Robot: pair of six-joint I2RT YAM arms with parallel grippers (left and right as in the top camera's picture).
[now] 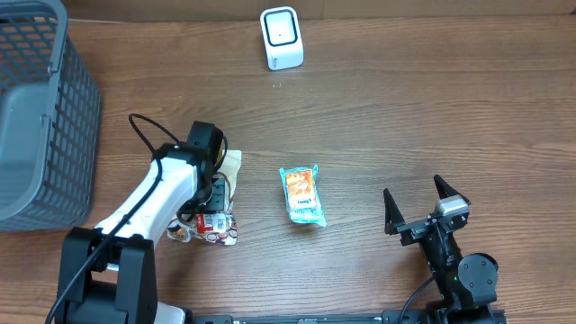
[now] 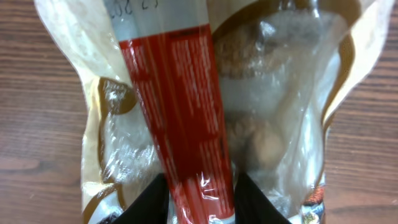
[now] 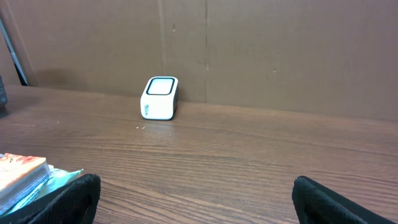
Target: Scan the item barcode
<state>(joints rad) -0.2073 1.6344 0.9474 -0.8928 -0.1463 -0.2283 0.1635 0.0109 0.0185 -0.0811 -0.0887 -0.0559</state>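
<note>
Clear snack packet (image 2: 186,124) fills the left wrist view, pressed close to the lens. It is crinkled see-through plastic with a broad red printed band running down its middle and pale brown pieces inside. Two black fingers (image 2: 146,202) of the left end effector (image 2: 200,199) show at the bottom edge. They are set narrowly, one on each side of the red band and touching it, so the packet is pinched between them.

From overhead, the left end effector (image 1: 216,193) points down at the left part of the wooden table (image 1: 405,108). The packet (image 1: 214,229) lies on the table beneath it, sticking out at both ends. A grey mesh basket (image 1: 36,117) stands at the far left edge.

An orange and teal snack pack (image 1: 302,195) lies flat near the table's middle, apart from both arms. A small white barcode scanner (image 1: 281,38) stands at the far edge, well away from the held packet.

On the right, the right end effector (image 1: 416,195) has its fingers spread wide and holds nothing. Its own camera shows the right end effector (image 3: 196,199) raised above bare wood. The scanner (image 3: 160,98) is ahead against a brown cardboard wall, and the orange pack (image 3: 22,177) is at the lower left.
</note>
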